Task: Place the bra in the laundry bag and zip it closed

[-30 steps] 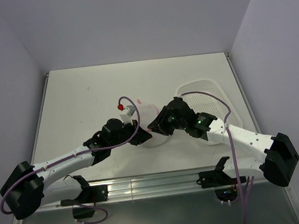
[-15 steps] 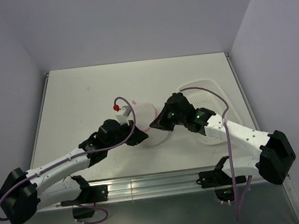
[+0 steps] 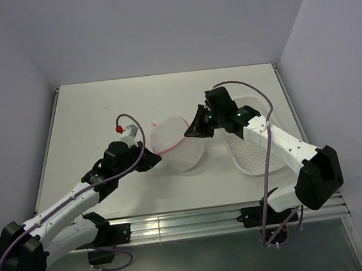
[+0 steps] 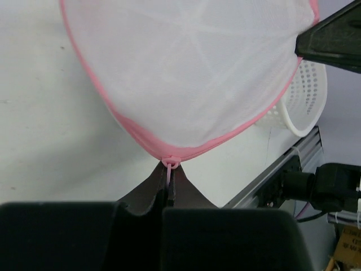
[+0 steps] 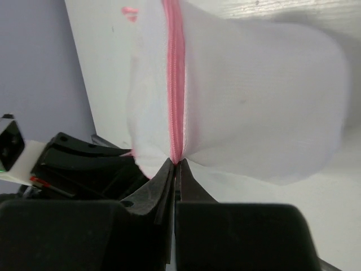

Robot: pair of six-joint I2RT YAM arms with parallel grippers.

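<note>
At the centre of the top view the laundry bag [image 3: 177,145] spans a lower-left-to-upper-right axis, with the left gripper [image 3: 150,162] pinched on a pink tab [image 4: 170,164] at its lower-left rim and the right gripper [image 3: 191,132] pinched on the pink zipper [image 5: 175,84] at upper right; the bra is not discernible.

Left pincer [image 4: 169,174] and right pincer [image 5: 175,165], both clenched.

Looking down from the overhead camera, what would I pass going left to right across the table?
left gripper → laundry bag → right gripper → white perforated basket
</note>
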